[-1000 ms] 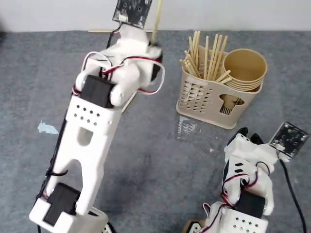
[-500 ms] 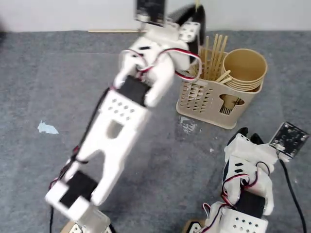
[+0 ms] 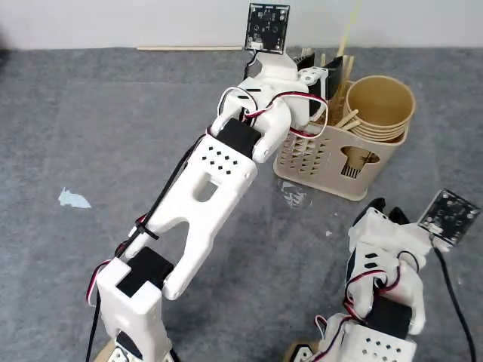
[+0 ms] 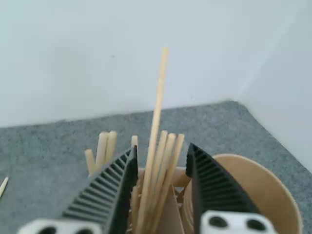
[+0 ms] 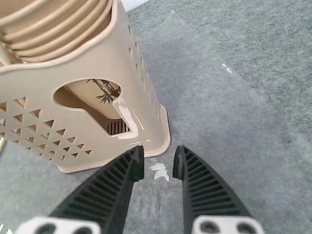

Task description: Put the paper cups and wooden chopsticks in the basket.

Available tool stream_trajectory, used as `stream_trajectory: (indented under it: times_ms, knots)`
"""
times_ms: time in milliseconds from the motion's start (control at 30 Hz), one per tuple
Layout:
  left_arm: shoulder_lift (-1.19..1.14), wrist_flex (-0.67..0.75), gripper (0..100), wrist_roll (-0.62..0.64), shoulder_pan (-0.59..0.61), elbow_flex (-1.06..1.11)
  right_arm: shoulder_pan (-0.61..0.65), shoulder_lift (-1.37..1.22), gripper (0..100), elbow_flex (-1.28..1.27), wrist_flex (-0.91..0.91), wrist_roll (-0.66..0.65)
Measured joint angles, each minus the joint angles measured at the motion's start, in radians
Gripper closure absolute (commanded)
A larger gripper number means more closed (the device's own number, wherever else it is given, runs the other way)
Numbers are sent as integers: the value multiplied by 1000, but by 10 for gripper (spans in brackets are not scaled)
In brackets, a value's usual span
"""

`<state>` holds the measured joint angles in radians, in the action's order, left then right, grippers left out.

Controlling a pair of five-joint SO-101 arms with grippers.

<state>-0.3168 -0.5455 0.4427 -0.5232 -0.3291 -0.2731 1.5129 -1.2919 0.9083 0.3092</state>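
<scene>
Wooden chopstick (image 4: pixel 158 107) stands upright between the left claw (image 4: pixel 161 150) jaws, parted wider than it, over the far-right basket (image 3: pixel 302 154) holding paper cups (image 3: pixel 381 105) and other chopsticks (image 4: pixel 105 144). Right claw (image 5: pixel 159 151), slightly parted and empty, hovers near the basket over the grey surface (image 3: pixel 113 113).

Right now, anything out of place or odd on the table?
Yes. A stray chopstick lies flat at the far edge of the mat, outside the basket. A pale scrap sits on the mat, well away from the basket. One tall chopstick pokes well above the others, between the jaws of the open left gripper.
</scene>
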Motion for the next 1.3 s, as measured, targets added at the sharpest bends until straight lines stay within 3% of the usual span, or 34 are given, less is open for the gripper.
stream_trajectory:
  times_ms: [233,467,667,867,1300]
  knots:
    - [94,-95,834,8,103,0,0,0,887,0,0,0]
    - [238,-244,834,8,265,-2,-3,0,887,0,0,0]
    - [227,-423,830,5,359,-2,-3,0,887,0,0,0]
    - [51,-578,830,-146,394,-6,-2,0,887,0,0,0]
    - [-310,-712,833,-413,434,-54,-2,0,887,0,0,0]
